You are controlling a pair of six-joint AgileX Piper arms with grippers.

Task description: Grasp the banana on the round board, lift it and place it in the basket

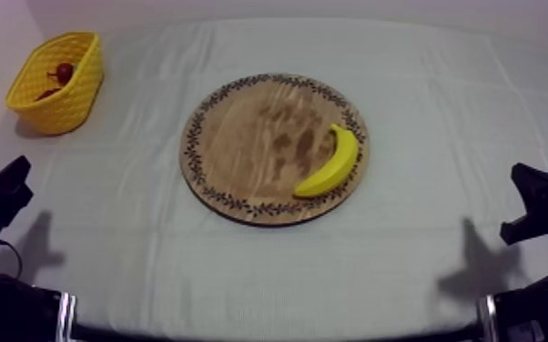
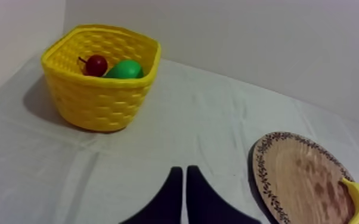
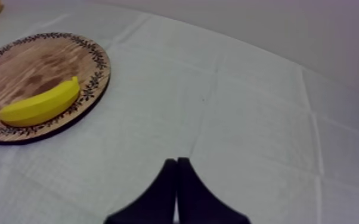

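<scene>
The banana (image 1: pixel 330 165) lies on the wooden board (image 1: pixel 241 150), out at the edge nearest your right arm, its curve following the patterned rim. The yellow basket (image 1: pixel 68 107) stands well apart from it, at the far corner on your left. It already holds a small red fruit (image 2: pixel 96 64) and a pear (image 2: pixel 124 70), with room left above them. Your left gripper (image 2: pixel 184 173) and right gripper (image 3: pixel 176 162) both rest low at their sides, fingers pressed together on nothing. By the look of it, the pick is not yet begun. The right arm sits closer to the banana and the left closer to the basket, so weigh reach against carry.
</scene>
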